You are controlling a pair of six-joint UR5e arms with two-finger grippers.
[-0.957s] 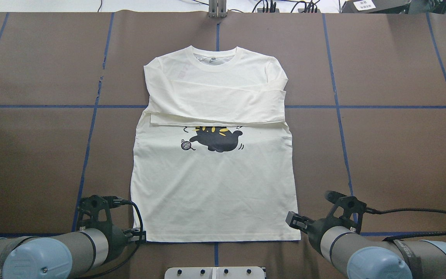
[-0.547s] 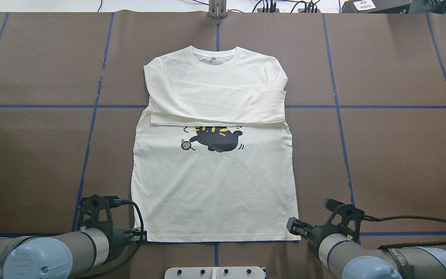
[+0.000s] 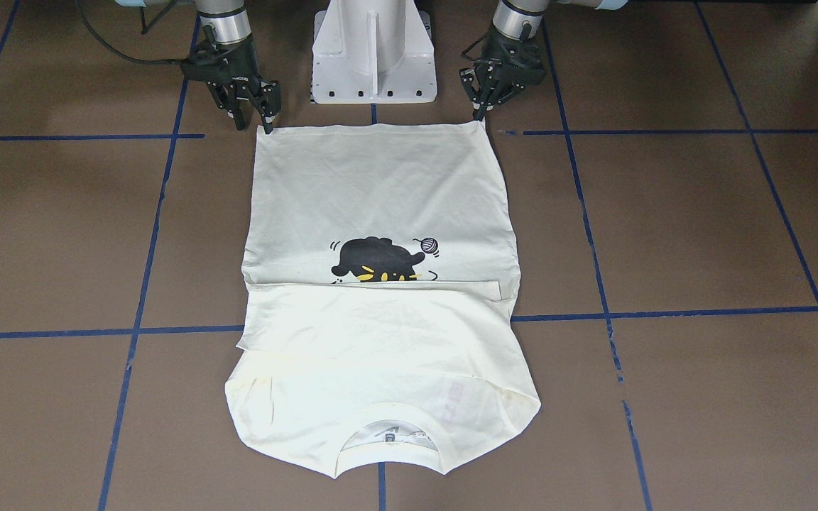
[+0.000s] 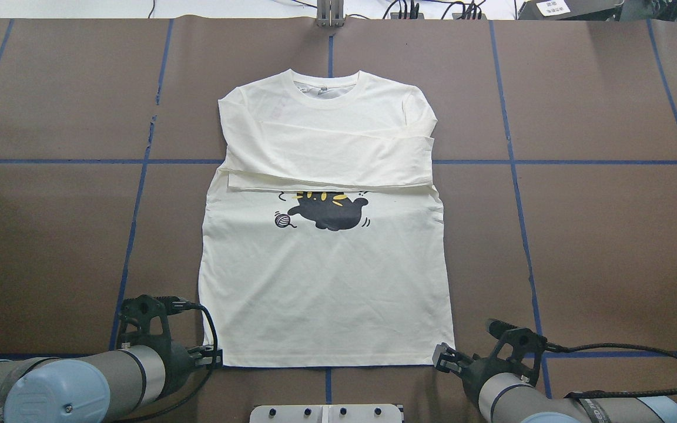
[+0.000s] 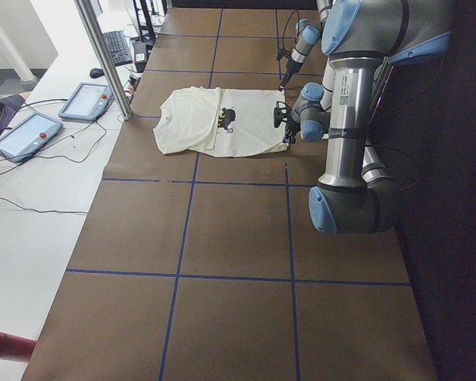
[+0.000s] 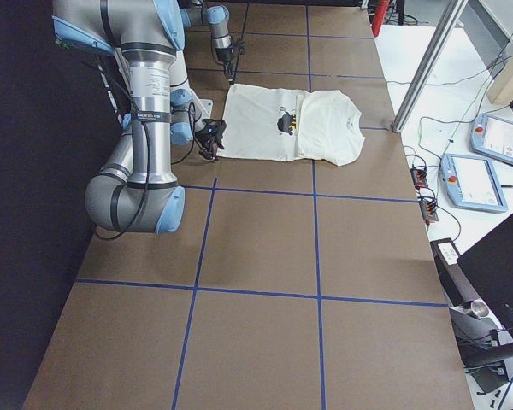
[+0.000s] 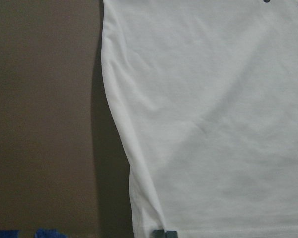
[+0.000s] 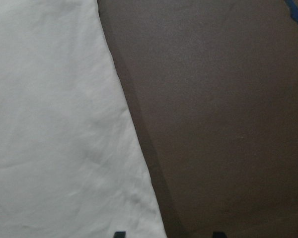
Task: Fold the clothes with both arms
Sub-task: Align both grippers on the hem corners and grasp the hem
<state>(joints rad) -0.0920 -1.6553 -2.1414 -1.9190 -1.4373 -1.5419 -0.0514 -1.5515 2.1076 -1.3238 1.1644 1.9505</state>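
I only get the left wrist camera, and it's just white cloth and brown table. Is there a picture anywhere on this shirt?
Observer: Yes, the T-shirt has a black cat print in its middle, with a little yarn ball beside it.
Operator: Cool! Where's the other arm, then?
Observer: The right gripper is open at the other corner of the hem, on the edge nearest the robot.
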